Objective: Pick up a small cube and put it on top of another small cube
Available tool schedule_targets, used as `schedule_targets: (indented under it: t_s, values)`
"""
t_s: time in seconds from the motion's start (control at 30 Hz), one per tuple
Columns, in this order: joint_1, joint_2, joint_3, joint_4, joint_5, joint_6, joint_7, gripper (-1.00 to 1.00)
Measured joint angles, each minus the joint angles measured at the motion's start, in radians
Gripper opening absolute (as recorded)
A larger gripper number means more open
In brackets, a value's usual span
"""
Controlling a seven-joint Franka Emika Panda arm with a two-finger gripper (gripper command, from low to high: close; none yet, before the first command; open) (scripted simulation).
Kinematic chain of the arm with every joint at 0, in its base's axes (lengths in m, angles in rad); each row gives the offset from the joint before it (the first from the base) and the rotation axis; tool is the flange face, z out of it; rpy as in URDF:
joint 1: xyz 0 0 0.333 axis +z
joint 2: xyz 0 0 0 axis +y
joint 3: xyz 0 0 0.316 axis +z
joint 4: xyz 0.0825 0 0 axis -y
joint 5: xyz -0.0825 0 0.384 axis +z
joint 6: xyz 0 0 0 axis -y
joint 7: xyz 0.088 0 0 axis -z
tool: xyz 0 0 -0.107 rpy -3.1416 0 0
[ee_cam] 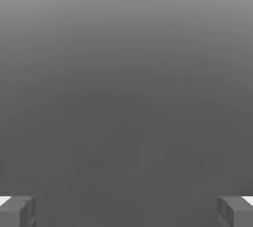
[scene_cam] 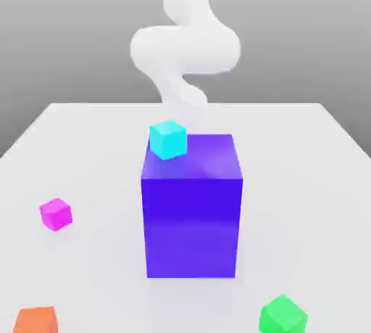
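Green cube point(scene_cam: 283, 315): nearest you, toward the exterior view's right, cut by the bottom edge of the picture, with a corner turned to the camera. Its top is uncovered, and it sits apart from the big block.
Orange cube point(scene_cam: 36, 321): also close to you, at the exterior view's left, partly cut off by the bottom edge.
Magenta cube point(scene_cam: 56, 214): you have your task's cube on the tabletop point(scene_cam: 304, 179), toward the exterior view's left – farther back than the orange cube and well apart from the big block. It sits turned, one corner facing you.
Blue-violet block point(scene_cam: 191, 227): standing upright near the middle of the table, far bigger than any of the cubes, one broad face toward you.
Cyan cube point(scene_cam: 168, 140): you see it at the block's top, over the far part on the exterior view's left, slightly turned.
Arm point(scene_cam: 185, 49): white, coming down beyond the block, its lower end pale against the table and partly behind the cyan cube and block.
Gripper point(ee_cam: 126, 212): your fingers stand wide apart in the hand view – fully open, empty, holding none of the cubes.
Hand view's backdrop: a plain grey surface, paler toward one edge; you cannot tell what it is.
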Motion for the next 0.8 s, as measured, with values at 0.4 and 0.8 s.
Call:
schedule_targets:
  t_s: [0.4, 0.8]
  values:
    - [-0.255, 0.427, -0.255, -0.286, -0.104, 0.298, -0.057, 0.00]
    - [-0.509, 0.871, -0.274, -0.463, 0.273, 0.602, -0.421, 0.00]
